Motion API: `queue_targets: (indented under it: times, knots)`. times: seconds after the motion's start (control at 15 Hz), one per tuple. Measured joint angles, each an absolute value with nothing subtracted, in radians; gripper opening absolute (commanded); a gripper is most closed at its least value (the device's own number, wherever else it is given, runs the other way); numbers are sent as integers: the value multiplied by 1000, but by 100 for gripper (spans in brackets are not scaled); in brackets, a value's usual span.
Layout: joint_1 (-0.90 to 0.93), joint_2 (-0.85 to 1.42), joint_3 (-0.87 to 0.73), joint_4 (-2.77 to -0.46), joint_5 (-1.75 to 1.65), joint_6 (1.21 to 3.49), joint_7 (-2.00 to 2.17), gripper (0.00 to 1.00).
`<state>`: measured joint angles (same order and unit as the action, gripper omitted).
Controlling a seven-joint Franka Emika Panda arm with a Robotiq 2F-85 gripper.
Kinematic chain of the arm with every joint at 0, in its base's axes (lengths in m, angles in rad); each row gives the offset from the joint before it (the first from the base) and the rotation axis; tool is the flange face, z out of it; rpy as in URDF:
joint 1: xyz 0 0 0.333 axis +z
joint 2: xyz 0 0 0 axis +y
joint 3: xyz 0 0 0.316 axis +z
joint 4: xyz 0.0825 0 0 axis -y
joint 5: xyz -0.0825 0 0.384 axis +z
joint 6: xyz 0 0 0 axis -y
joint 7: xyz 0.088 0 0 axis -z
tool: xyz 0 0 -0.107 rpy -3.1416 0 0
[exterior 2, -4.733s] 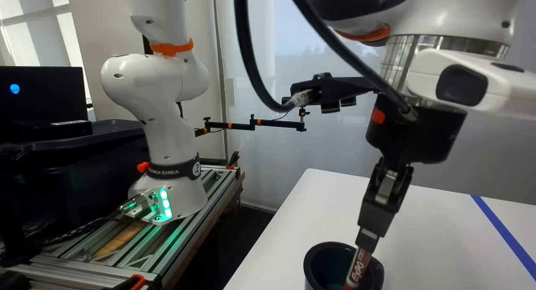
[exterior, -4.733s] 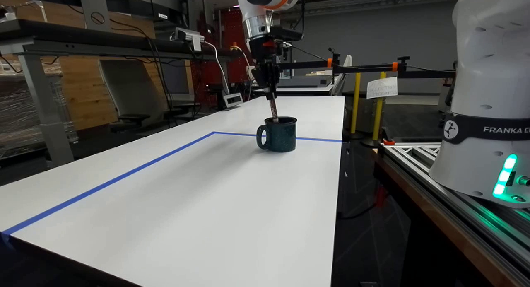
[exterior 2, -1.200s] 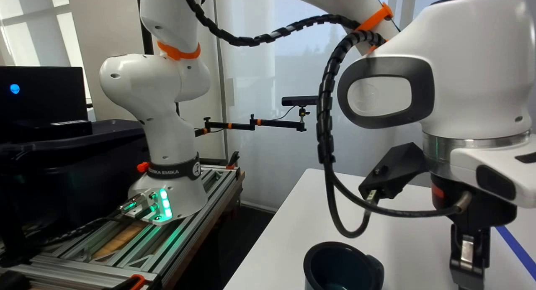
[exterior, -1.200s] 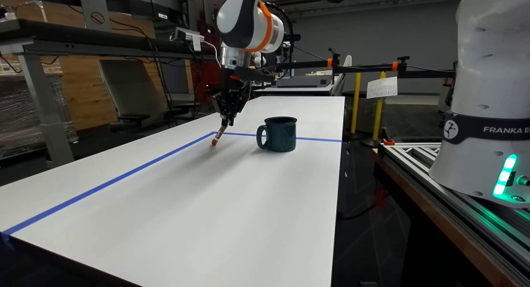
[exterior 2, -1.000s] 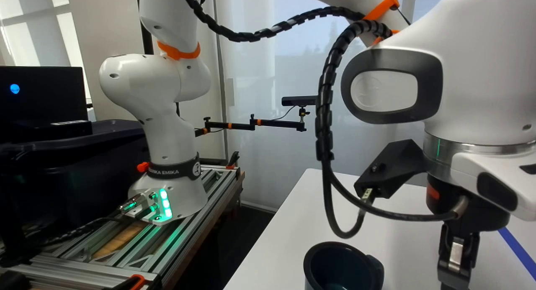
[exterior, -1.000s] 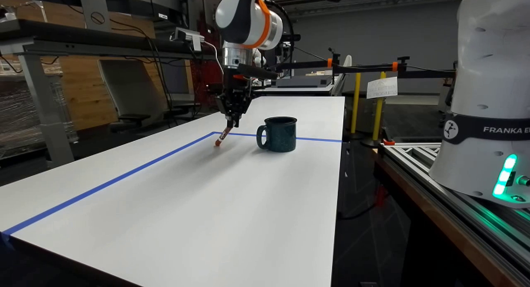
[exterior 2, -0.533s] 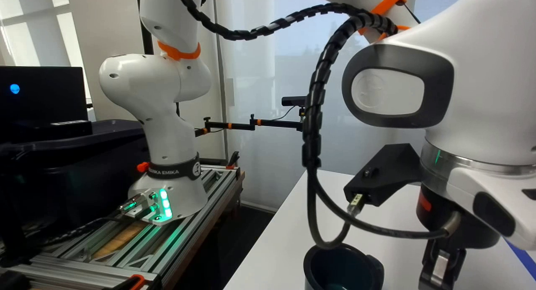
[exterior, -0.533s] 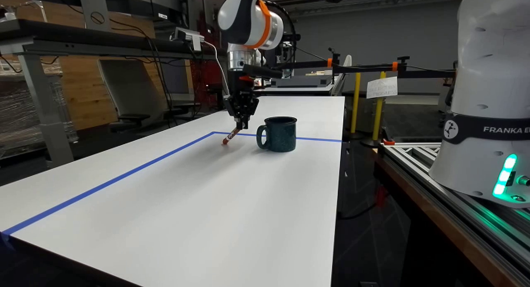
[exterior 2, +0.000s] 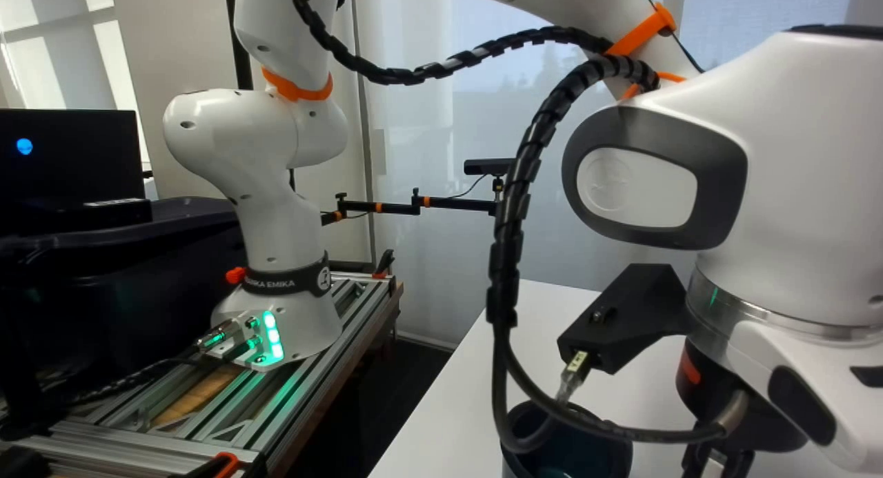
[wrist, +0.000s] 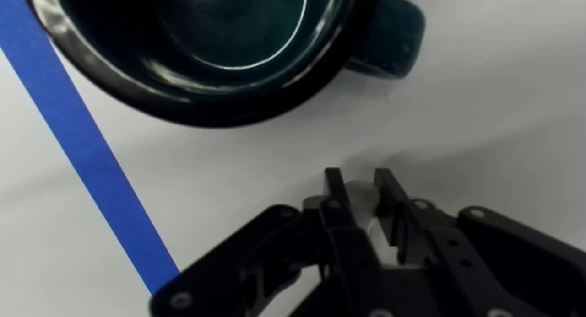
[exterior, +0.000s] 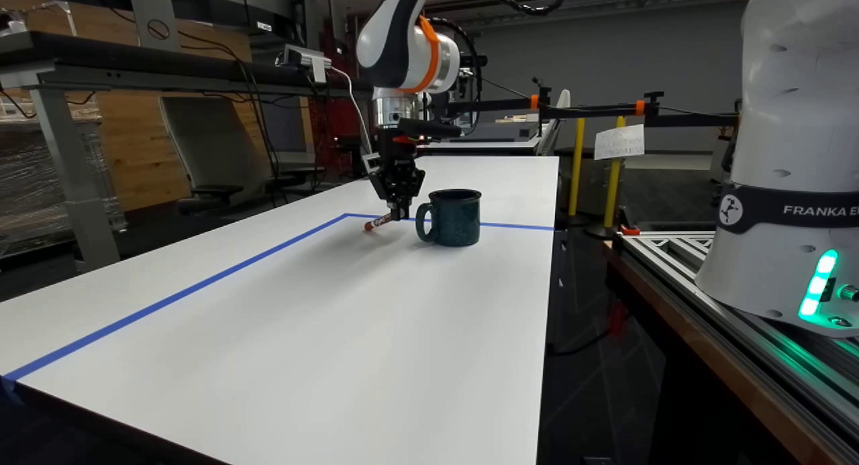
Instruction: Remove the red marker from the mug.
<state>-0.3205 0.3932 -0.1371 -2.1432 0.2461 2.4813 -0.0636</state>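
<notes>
Narrow blue tape line (exterior: 201, 283): in an exterior view, left of the black fingers (wrist: 391, 198), turning behind them.
Grey office chair (exterior: 209, 146): well behind the fingers, leftward.
White flat desk (exterior: 322, 331): below the fingers.
Slim reddish marker (exterior: 380, 222): white-lettered, slants down leftward from the fingers.
Fingers: almost together, clamped on the marker's upper end.
Dark teal round mug (exterior: 454, 220): just right of the fingers, apart, the marker outside it.

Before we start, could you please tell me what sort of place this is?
Probably a robotics lab: a robot arm on a metal-framed bench, blue tape on the white table, and an office chair.
</notes>
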Motion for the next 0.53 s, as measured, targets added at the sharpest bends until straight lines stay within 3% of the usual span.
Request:
queue_targets:
  times: [0.47,0.53]
  knots:
    - [-311,424,-147,-2141,208,2512,-63,5]
    - [-308,429,-151,-2141,199,2526,-62,25]
